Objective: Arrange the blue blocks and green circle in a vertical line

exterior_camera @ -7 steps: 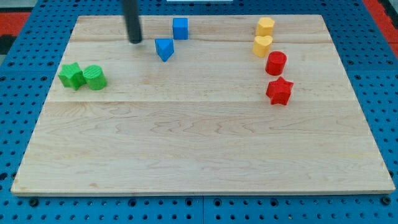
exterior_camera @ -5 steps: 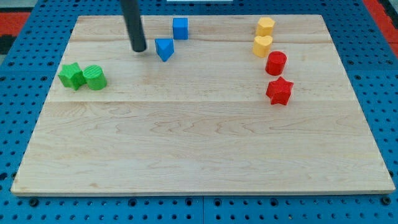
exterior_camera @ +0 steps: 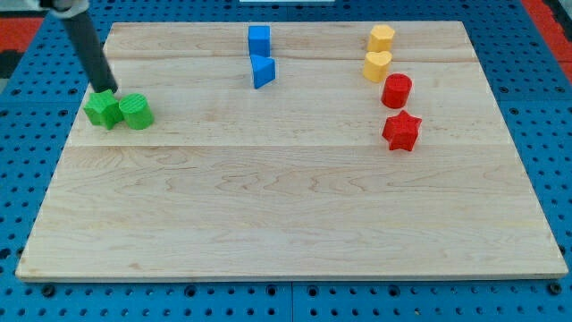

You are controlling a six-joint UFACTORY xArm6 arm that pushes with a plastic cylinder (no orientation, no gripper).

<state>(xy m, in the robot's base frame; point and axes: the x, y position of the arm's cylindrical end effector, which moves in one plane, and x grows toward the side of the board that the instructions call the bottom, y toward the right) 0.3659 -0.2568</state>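
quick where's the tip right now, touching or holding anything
My tip: no gripper, so it holds nothing; it sits at the top edge of the green star, apparently touching it, with the green circle just to the view's right.

Colour rundown: the board (exterior_camera: 295,197) is showing pale, light wood grain with faint lengthwise streaks, sitting on a bright blue pegboard (exterior_camera: 27,179) dotted with dark holes, and red is peeking in at the upper corners of the frame. Upper middle, a blue cube (exterior_camera: 259,39) and blue wedge (exterior_camera: 262,72). Left side, a green star (exterior_camera: 102,109) and green circle (exterior_camera: 137,111), both vivid lime. Right side, two yellow blocks (exterior_camera: 381,38) (exterior_camera: 377,65), plus a red cylinder (exterior_camera: 396,90) and red star (exterior_camera: 401,131). My tip (exterior_camera: 105,89) is looking dark grey, nearly black.
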